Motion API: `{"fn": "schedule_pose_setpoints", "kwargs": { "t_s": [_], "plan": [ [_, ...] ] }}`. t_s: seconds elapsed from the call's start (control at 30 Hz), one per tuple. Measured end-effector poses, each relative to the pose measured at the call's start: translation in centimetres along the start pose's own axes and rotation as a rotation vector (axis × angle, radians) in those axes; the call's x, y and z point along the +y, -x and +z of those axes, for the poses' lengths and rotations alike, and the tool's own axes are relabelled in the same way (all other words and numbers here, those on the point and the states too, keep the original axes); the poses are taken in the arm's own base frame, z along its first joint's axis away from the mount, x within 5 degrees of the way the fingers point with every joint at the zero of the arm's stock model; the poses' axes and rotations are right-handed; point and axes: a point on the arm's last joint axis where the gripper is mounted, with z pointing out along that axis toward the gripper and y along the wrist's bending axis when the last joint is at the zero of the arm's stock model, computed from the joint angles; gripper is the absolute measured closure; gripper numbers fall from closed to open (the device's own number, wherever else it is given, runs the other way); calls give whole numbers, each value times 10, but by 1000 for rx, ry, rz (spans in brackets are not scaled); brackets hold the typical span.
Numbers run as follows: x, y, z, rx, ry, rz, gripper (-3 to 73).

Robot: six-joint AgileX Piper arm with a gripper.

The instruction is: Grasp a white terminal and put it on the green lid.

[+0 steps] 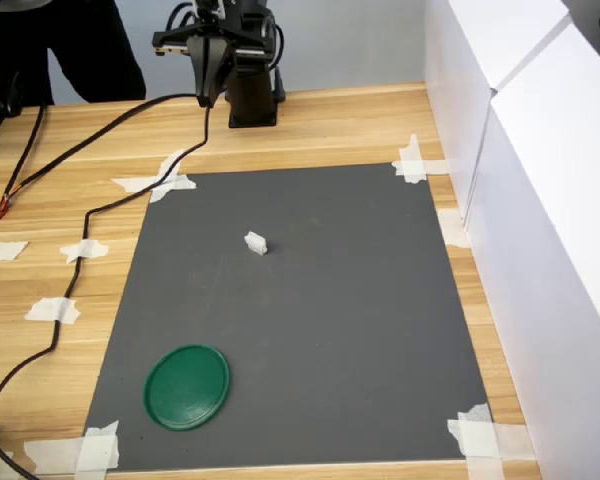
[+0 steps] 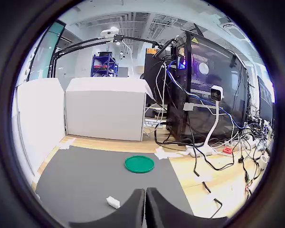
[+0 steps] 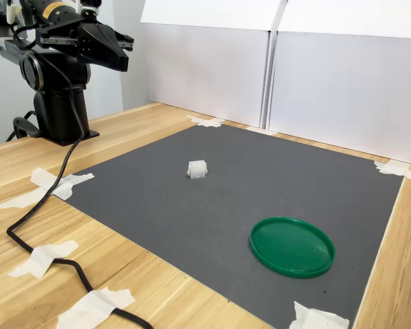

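Jaws pressed together, empty, raised above the table [image 1: 310,125] by the arm's base, well apart from both pieces. White terminal [image 1: 255,242] lying near the middle of the grey mat [image 1: 360,330]. Green lid [image 1: 187,386] flat on the mat, at seven o'clock from the terminal in the first exterior view.

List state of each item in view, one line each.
white terminal: loose on the grey mat, ungrasped.
green lid: flat on the mat, rim up, nothing on it.
tool: shut, raised near the arm's base, holding nothing.
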Motion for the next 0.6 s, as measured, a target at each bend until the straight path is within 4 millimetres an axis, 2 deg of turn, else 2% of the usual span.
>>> {"fn": "schedule_pose_setpoints", "kwargs": {
  "t_s": [0.4, 0.6],
  "plan": [
    [0, 0, 0, 4, 1, 0, 711],
    [-1, 17, 7, 83, 16, -4, 711]
  ]
}}
